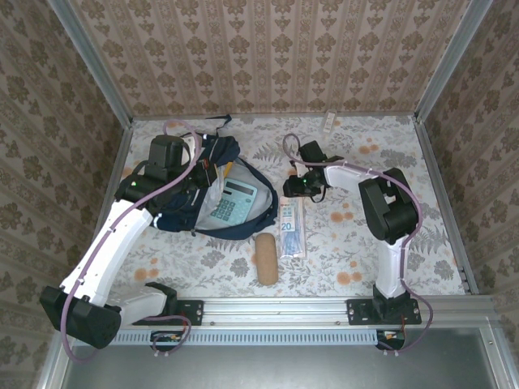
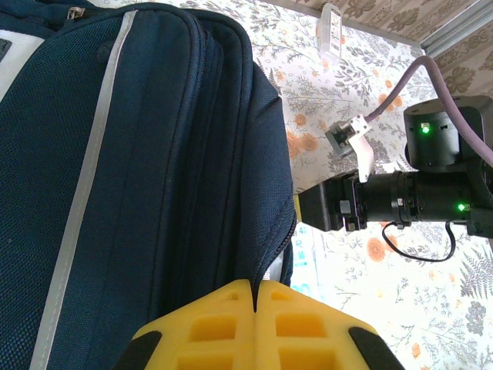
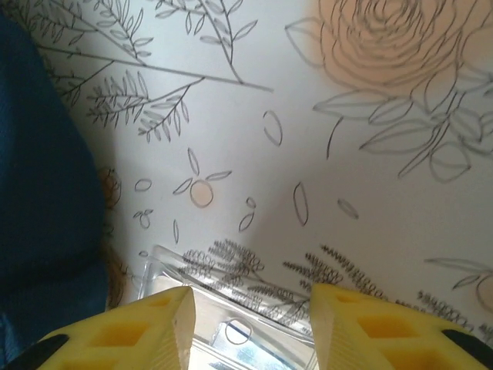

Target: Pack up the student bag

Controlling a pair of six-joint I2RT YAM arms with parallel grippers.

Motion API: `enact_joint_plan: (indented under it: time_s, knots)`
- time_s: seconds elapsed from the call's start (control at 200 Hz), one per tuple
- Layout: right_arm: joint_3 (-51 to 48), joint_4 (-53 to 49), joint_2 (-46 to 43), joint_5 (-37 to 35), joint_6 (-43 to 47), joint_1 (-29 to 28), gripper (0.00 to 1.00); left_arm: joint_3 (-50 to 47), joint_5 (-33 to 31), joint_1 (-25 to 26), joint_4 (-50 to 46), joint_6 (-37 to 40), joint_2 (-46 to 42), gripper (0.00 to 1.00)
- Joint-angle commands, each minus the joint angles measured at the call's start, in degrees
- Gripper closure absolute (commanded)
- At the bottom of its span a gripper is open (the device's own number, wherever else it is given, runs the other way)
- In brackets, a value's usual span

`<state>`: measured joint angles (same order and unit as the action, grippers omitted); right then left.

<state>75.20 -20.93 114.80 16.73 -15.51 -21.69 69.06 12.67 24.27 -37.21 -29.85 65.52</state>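
Top external is showing a brown pouch (image 1: 266,258) lying nearest the arm bases, just off the near right corner of the student bag (image 1: 229,152). A clear packet (image 1: 292,229) is lying right of the bag, near the pouch. The bag itself is sprawling on the left half of the flowered table (image 1: 365,162), its mouth gaping toward the right, and a calculator (image 1: 233,201) is resting inside on the pale lining.

The left gripper (image 1: 204,170) is sitting over the bag's far side. In the left wrist view its yellow fingers (image 2: 223,324) are pressing together, and the bag's zipped edge is running right down to their tips. Whether any fabric is being pinched between them I cannot tell.

The right gripper (image 1: 292,188) is hovering just right of the bag, over the packet's far end. In the right wrist view its fingers (image 3: 166,320) are standing apart, with the packet's clear end lying between and under them. The bag's navy fabric is lying close beside one finger.

Farthest off, a small white object (image 1: 329,121) is lying at the table's back edge, well right of the bag.
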Motion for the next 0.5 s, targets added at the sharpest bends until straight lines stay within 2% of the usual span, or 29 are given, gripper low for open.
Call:
enact_joint_plan:
  time_s: [0.0, 0.085, 0.17, 0.365, 0.495]
  knots:
    - [-1.76, 0.35, -2.06, 0.88, -0.4, -0.3, 0.49, 0.38, 0.86, -0.54, 2.81, -0.59, -1.28, 1.0]
    - [-1.25, 0.42, -1.98, 0.21, 0.52, -0.19, 0.4, 0.46, 0.87, -0.54, 2.74, -0.65, -1.18, 1.0]
    - [0.04, 0.22, -1.36, 0.92, 1.26, -0.19, 0.36, 0.42, 0.82, -0.54, 2.58, -0.74, -1.31, 1.0]
    - [1.66, -0.27, 0.02, 2.05, 2.77, -0.19, 0.37, 0.44, 0.17, -0.54, 2.06, -0.49, -1.79, 1.0]
    - [0.62, -0.76, 0.09, -1.22, 3.96, -0.2, 0.46, 0.29, 0.08, -0.54, 1.96, -0.39, -1.8, 1.0]
